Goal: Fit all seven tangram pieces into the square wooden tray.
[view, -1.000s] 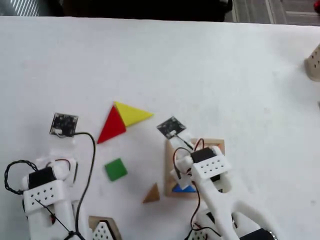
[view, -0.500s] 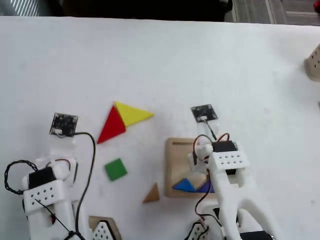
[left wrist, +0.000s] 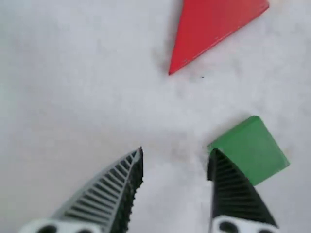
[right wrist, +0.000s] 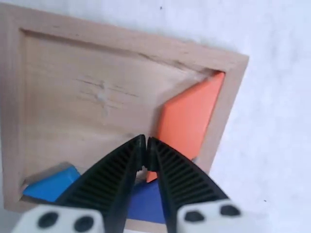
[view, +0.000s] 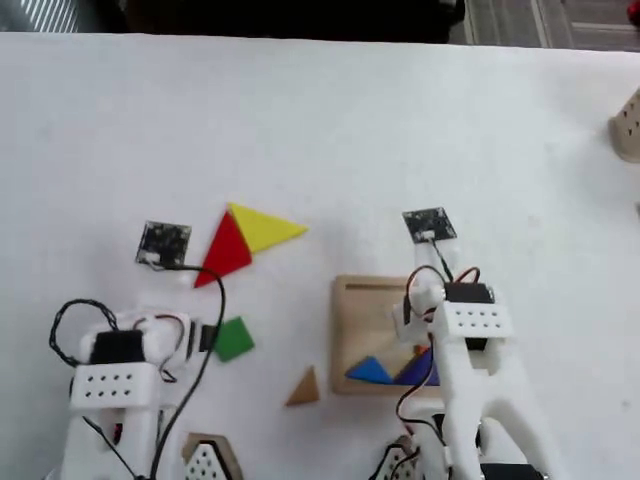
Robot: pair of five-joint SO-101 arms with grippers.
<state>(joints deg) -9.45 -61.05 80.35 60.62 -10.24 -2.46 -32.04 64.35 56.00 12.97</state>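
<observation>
On the white table the square wooden tray sits under the right arm; three pieces lie inside it: a blue triangle in one near corner, a darker blue piece touching it, and an orange piece lying along one wall and reaching up into a corner; much of the tray's floor is bare wood. The right gripper hangs over the tray with its fingers pressed together and nothing between them, their tips just beside the orange piece's lower edge. Outside the tray, a red triangle and a yellow triangle lie touching each other, well away from the tray; a green square lies nearer the arms, and a small tan triangle rests near the tray's outer wall. The left gripper is spread wide over bare table, holding nothing; one fingertip is right at the green square's edge, touching or just beside it, I cannot tell which; the square lies outside the gap between the fingers; the red triangle's point lies farther ahead of them.
</observation>
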